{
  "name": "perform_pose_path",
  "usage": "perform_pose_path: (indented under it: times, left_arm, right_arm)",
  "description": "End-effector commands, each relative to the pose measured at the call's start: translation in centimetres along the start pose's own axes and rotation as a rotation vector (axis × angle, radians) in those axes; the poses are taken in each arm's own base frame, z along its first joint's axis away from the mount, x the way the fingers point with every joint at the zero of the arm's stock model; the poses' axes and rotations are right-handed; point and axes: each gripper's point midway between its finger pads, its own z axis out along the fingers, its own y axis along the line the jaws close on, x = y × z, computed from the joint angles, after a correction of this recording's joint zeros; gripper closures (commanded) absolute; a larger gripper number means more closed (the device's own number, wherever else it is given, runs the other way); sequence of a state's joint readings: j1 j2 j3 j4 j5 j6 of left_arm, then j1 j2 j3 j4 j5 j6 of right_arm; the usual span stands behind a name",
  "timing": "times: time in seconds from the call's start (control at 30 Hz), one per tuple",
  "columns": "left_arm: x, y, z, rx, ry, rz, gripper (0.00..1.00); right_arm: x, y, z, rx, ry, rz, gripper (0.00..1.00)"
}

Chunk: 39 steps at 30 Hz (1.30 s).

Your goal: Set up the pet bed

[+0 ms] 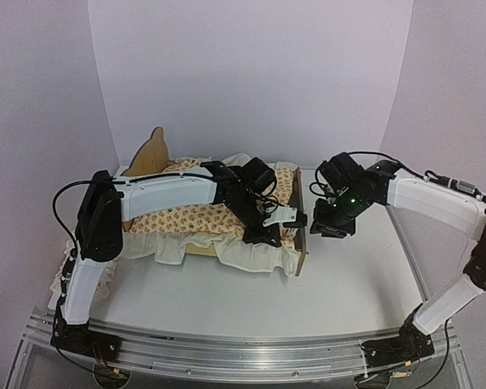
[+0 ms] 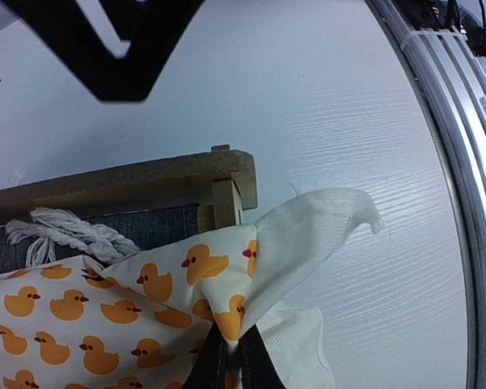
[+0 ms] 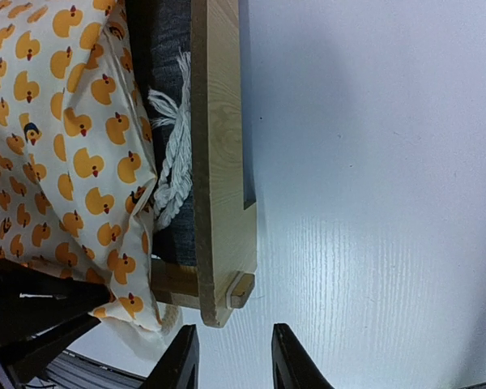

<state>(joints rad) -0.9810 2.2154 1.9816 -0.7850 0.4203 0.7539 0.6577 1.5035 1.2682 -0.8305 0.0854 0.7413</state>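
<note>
The fingers of the left gripper point(image 2: 233, 361) are pressing together on a fold of the duck-print cushion point(image 2: 105, 324), right where its cream ruffle point(image 2: 312, 231) is spilling past the corner post of the pet bed point(image 2: 146, 174). The jaws of the right gripper point(image 3: 231, 356) are standing apart with nothing between them, hanging over bare table point(image 3: 373, 203) just beside the foot rail point(image 3: 219, 146).

The step in hand appears to be seating this cushion corner inside the frame. To do it well, the left arm should be drawing the fabric low and toward the post, so the padded part is dropping within the rails and only the ruffle is hanging outside. The rope tie point(image 2: 65, 231) lying against the rail is worth watching, since it could be getting trapped under the cushion. The plywood frame looks light and is likely to slide under a sideways tug, so bracing the foot rail with the free right gripper would probably help.

In the top view the bed is sitting left of the table's centre, under the left arm. Its long axis is running from about 9 o'clock to 3 o'clock: the scalloped headboard point(image 1: 152, 152) is pointing to 9 o'clock and the foot is pointing to 3 o'clock, toward the right gripper.
</note>
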Motion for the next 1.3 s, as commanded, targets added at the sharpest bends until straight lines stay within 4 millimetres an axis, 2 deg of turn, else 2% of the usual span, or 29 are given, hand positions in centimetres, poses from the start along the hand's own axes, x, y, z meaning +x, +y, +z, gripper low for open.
perform_pose_path:
  times: [0.0,0.13,0.27,0.37,0.5,0.63,0.77,0.87,0.93,1.0,1.03,1.1,1.17,1.27]
  left_arm:
    - [-2.1,0.0,-1.0,-0.014,-0.085,0.068,0.98]
    - [-1.8,0.1,-0.8,-0.018,-0.076,0.061,1.00]
    - [-3.2,1.1,-2.6,-0.047,-0.106,0.036,1.00]
    - [-5.1,3.2,-6.2,-0.096,-0.184,-0.018,1.00]
    - [-7.1,7.5,-13.3,-0.167,-0.326,-0.133,1.00]
    - [-6.8,11.3,-18.8,-0.248,-0.412,-0.234,1.00]
    - [-6.4,13.2,-22.6,-0.308,-0.457,-0.269,1.00]
    - [-6.0,13.6,-23.5,-0.334,-0.455,-0.271,1.00]
    - [-5.8,13.3,-23.2,-0.313,-0.453,-0.273,1.00]
    - [-5.5,12.9,-22.6,-0.285,-0.451,-0.286,1.00]
    - [-5.3,12.9,-22.3,-0.276,-0.448,-0.295,1.00]
    - [-5.1,12.9,-21.9,-0.268,-0.442,-0.302,1.00]
    - [-5.0,12.8,-21.8,-0.263,-0.438,-0.305,1.00]
    - [-4.8,12.9,-21.6,-0.259,-0.433,-0.308,1.00]
  right_arm:
    - [0.5,3.1,1.4,-0.101,0.070,-0.048,0.63]
    - [0.3,6.5,2.4,-0.216,0.055,-0.082,0.54]
    - [-1.1,6.4,2.7,-0.186,0.005,-0.042,0.53]
    - [-1.6,5.3,2.1,-0.170,-0.026,0.001,0.51]
    - [-2.9,5.1,-0.7,-0.198,-0.109,-0.083,0.47]
    - [-3.5,6.1,-2.8,-0.243,-0.180,-0.293,0.47]
    - [-3.3,7.2,-2.3,-0.300,-0.230,-0.535,0.48]
    - [-3.3,9.8,-1.6,-0.433,-0.307,-0.686,0.48]
    - [-3.4,10.7,-0.6,-0.473,-0.336,-0.728,0.47]
    - [-4.0,11.1,0.9,-0.447,-0.342,-0.752,0.49]
    - [-4.3,10.9,2.3,-0.410,-0.331,-0.763,0.50]
    - [-5.2,11.1,3.4,-0.366,-0.344,-0.795,0.53]
    - [-5.9,12.2,4.0,-0.384,-0.355,-0.811,0.54]
    - [-6.3,14.9,3.7,-0.476,-0.434,-0.840,0.51]
